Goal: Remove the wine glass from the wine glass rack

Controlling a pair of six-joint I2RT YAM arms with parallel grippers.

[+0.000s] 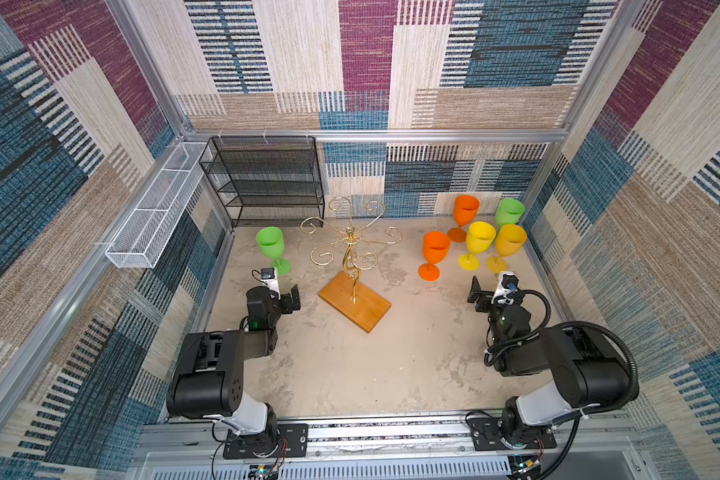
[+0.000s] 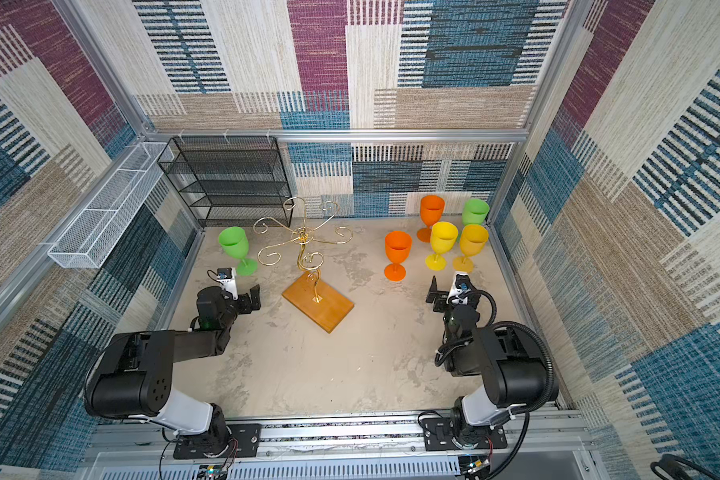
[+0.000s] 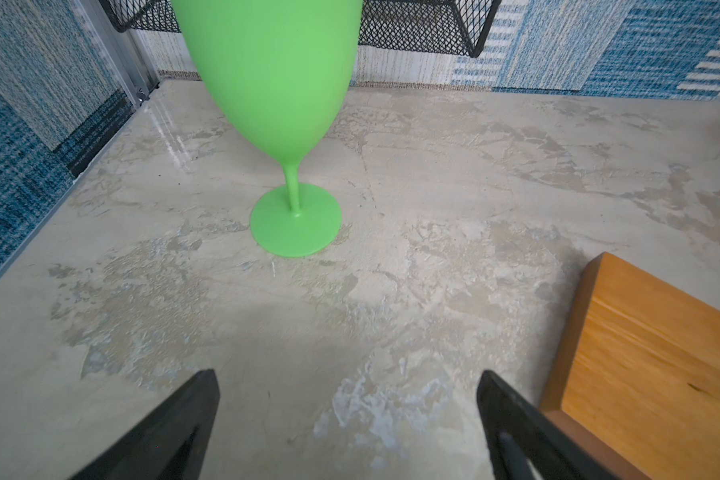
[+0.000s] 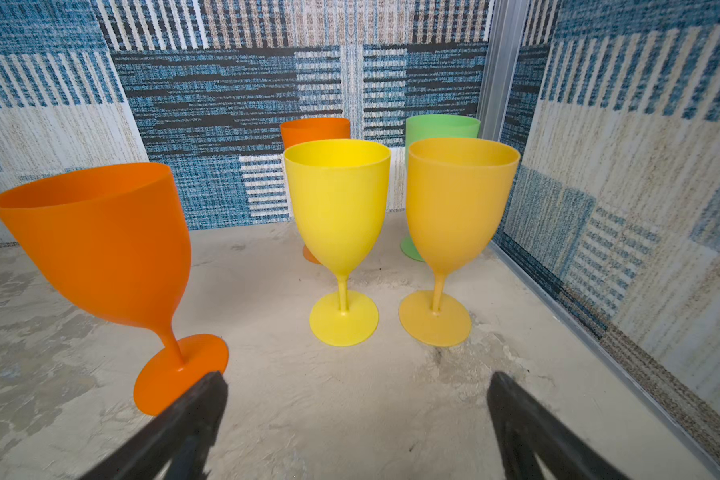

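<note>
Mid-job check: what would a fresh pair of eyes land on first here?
The gold rack in the middle stands bare, no glass on its arms. Five bright glasses stand upright, crowded in the far right corner. A lone green glass stands far left, just ahead of the open left end effector.

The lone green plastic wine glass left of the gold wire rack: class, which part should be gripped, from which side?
Probably the thin stem, approached level from the robot's side, where the open left gripper faces it. The green plastic wine glass stands upright, its bowl wide, and a black mesh shelf unit stands behind.
</note>
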